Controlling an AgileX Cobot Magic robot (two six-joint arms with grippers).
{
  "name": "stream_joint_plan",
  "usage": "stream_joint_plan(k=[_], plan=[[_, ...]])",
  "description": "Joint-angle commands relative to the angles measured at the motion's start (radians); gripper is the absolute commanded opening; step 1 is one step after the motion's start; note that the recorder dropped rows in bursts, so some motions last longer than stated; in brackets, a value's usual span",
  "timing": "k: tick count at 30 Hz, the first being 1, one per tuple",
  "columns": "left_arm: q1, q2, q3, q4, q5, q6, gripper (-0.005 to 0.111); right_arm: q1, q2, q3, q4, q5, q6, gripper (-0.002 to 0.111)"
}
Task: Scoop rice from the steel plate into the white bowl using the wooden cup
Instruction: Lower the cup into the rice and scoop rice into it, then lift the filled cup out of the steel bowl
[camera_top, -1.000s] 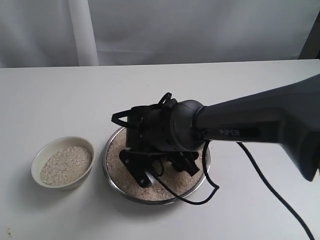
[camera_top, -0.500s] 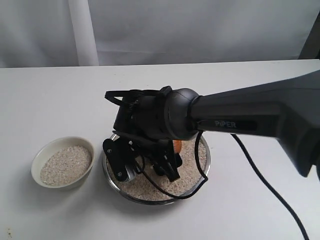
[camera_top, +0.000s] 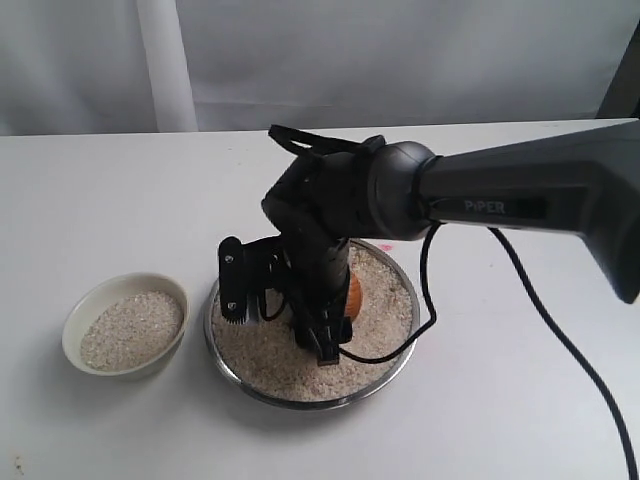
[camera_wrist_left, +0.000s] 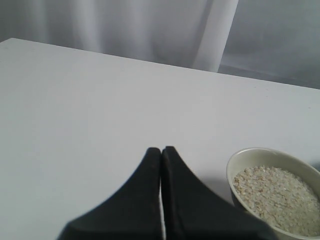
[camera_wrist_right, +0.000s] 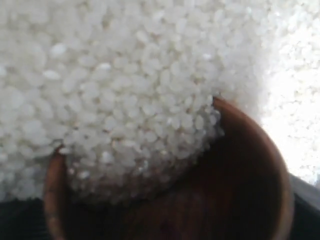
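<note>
The steel plate (camera_top: 405, 340) sits mid-table, full of rice (camera_top: 270, 360). My right gripper (camera_top: 318, 320) points down into it, shut on the wooden cup (camera_top: 353, 293), of which only an orange-brown sliver shows behind a finger. In the right wrist view the cup (camera_wrist_right: 240, 190) lies tipped in the rice (camera_wrist_right: 125, 75), and grains spill into its dark mouth; the fingers are hidden there. The white bowl (camera_top: 75, 320) stands left of the plate, partly filled with rice (camera_top: 132, 328). My left gripper (camera_wrist_left: 161, 150) is shut on nothing above the table, beside the bowl (camera_wrist_left: 235, 167).
A black cable (camera_top: 540, 360) trails from the right arm across the table toward the front right. A pale curtain (camera_top: 165, 60) hangs behind the table's far edge.
The right wrist has lifted and turned from lying low over the plate to pointing steeply down, shifting right. The cup's orange side has come into view. The bowl and plate have stayed put.
</note>
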Motion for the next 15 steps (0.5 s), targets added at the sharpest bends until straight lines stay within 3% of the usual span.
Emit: stream_joint_plan(k=[1, 15], plan=[[-0.005, -0.002, -0.004, -0.006, -0.006, -0.002, 0.000, -0.024, 0.003, 0.004, 0.126, -0.070, 0.002, 0.000], [-0.005, -0.002, -0.004, -0.006, -0.006, -0.002, 0.000, -0.050, -0.061, 0.004, 0.259, -0.102, -0.056, 0.000]])
